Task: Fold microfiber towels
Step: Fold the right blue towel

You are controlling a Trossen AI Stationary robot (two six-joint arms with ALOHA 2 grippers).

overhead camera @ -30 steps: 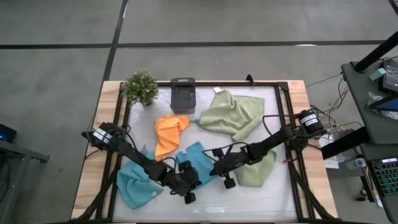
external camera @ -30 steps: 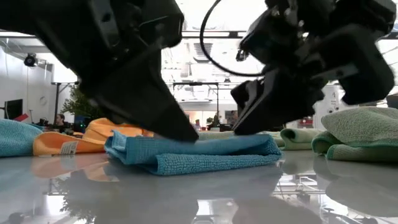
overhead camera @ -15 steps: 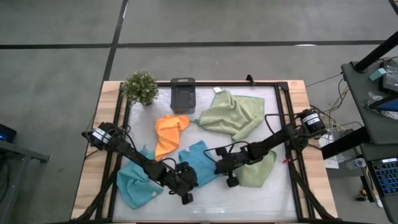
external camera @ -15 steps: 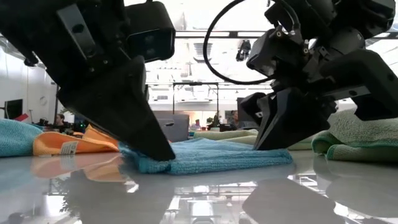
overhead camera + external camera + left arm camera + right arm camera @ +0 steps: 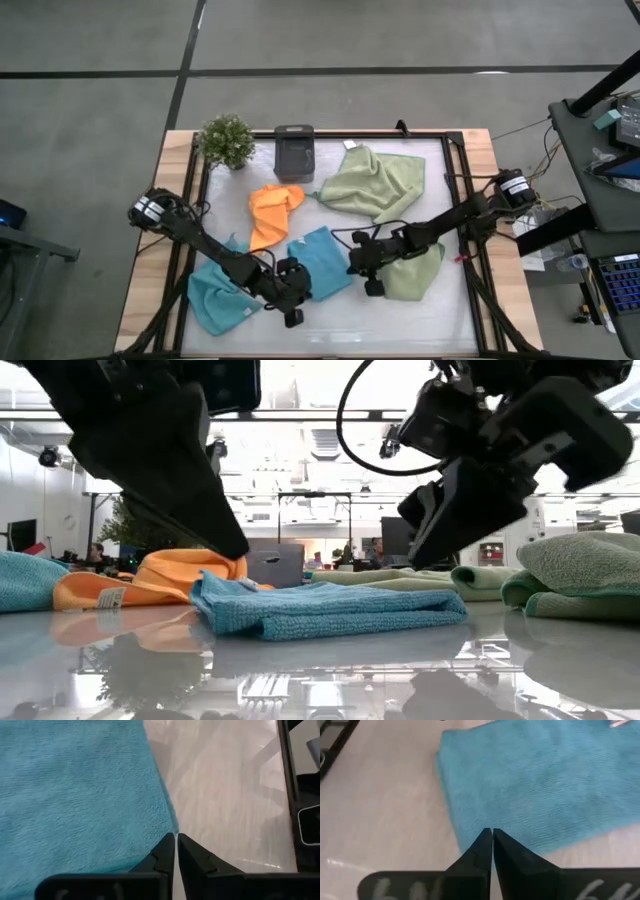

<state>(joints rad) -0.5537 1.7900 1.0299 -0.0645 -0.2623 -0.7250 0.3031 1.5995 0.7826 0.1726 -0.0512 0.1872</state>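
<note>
1. Towel (image 5: 322,262) in light blue lies folded on the white table (image 5: 440,310), near the front middle, between the 2 arms; the low view shows it as a flat doubled pad with its thick edge toward the camera.
2. The left gripper (image 5: 291,308) hangs just above the table at the pad's front left edge, fingers pressed together on nothing; the left wrist view shows the tips over the cloth's corner.
3. The right gripper (image 5: 371,284) hovers at the pad's right side, fingers also together and empty, tips over the blue edge in the right wrist view.
4. 4 more towels wait: a second blue one (image 5: 218,295) under the left arm, an orange one (image 5: 272,212) behind, a green one (image 5: 378,182) spread at the back, and another green one (image 5: 413,272) under the right arm.
5. Judgement: this fold looks finished, or needs only a last tidy.
6. To do the step well, press the edges flat without dragging the pad, then lift straight up so no corner snags.
7. Next, open the fingers before reaching for a fresh towel, and take it by 2 neighbouring corners.
</note>
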